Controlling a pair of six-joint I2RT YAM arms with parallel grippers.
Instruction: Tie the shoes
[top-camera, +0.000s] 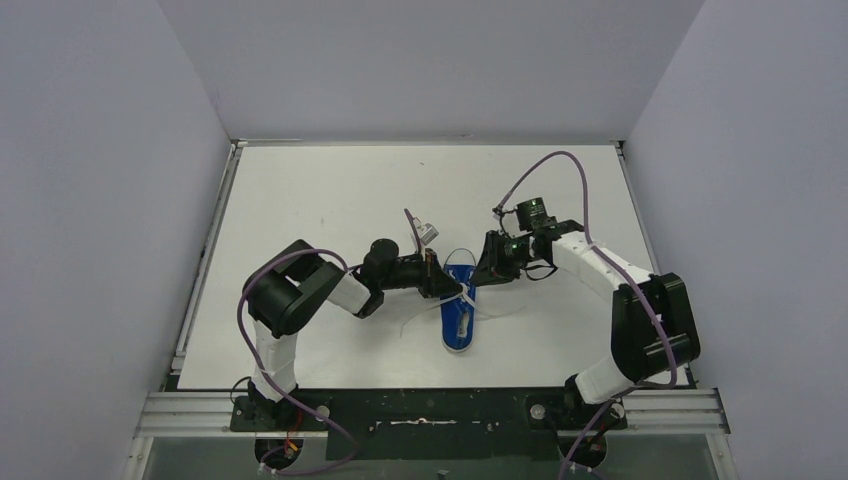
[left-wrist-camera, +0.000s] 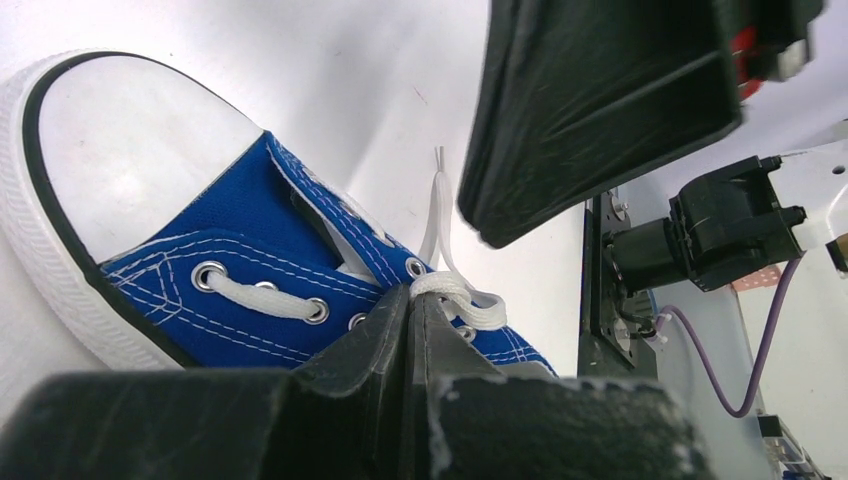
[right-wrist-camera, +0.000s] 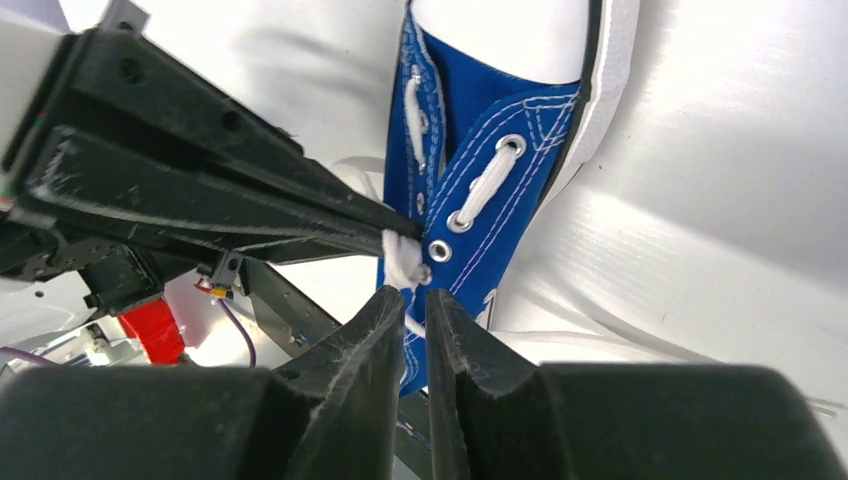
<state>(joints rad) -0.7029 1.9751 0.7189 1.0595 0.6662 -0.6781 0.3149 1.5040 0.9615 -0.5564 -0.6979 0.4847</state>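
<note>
White table (top-camera: 300, 200) centre stage, blue sneaker (top-camera: 458, 312) lying between both arms, left gripper (left-wrist-camera: 412, 297) pinched tight on white lace (left-wrist-camera: 462, 298), right gripper (right-wrist-camera: 408, 300) fingers barely apart at that lace, holding nothing

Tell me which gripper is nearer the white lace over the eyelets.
Left. The left gripper is shut on the white lace above the sneaker's eyelets; the right gripper sits just beside it, jaws slightly parted, no lace in their gap.

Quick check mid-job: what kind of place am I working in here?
Probably a robot test cell in a lab: white table boxed in by plain walls, aluminium rail along the near edge, one blue sneaker as the workpiece.
</note>
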